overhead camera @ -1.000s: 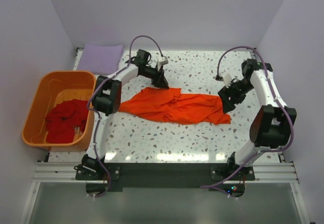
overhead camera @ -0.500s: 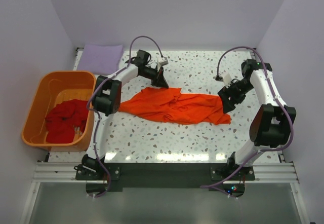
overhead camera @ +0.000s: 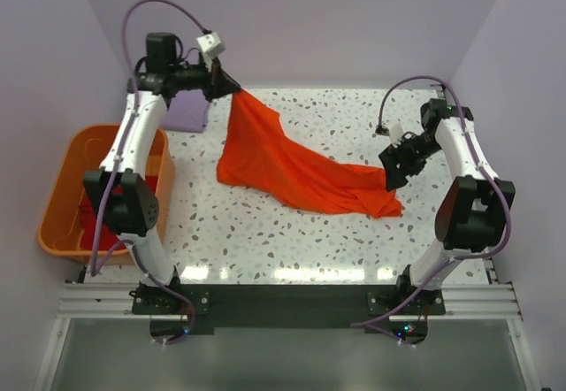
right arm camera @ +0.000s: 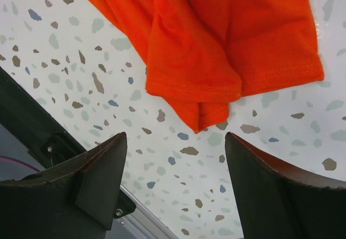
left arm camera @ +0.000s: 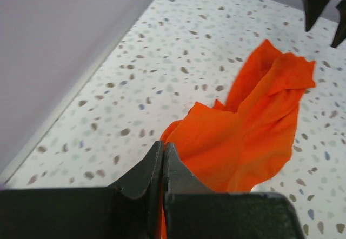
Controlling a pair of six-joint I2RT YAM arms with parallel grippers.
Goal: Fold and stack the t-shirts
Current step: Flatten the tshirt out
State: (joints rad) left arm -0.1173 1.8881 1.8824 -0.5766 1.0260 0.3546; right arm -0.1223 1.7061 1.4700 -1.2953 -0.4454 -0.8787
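The left gripper [overhead camera: 232,88], at the upper left of the top view, is pinched fully closed on one edge of the bright orange t-shirt [overhead camera: 283,165]. It holds that edge above the table [overhead camera: 354,126], so the cloth hangs down and trails towards the centre right, where its far end lies bunched on the speckled surface. The right gripper [overhead camera: 393,172] hovers just beside that low end with its jaws wide apart and nothing between them; its wrist view shows a doubled hem directly below. The hold looks thin, only a small bite of fabric, so a quick pull could let the shirt slip out and drop in a heap. The cloth is twisted, not flat, and if the right gripper closes on the folded layers beneath it, the twist probably gets locked in. The raised edge also hangs near the lavender t-shirt [overhead camera: 186,112] at the upper left, so a swing that way could drag across it. The red t-shirt [overhead camera: 93,218] sits in the orange tub [overhead camera: 62,205] at the left edge.
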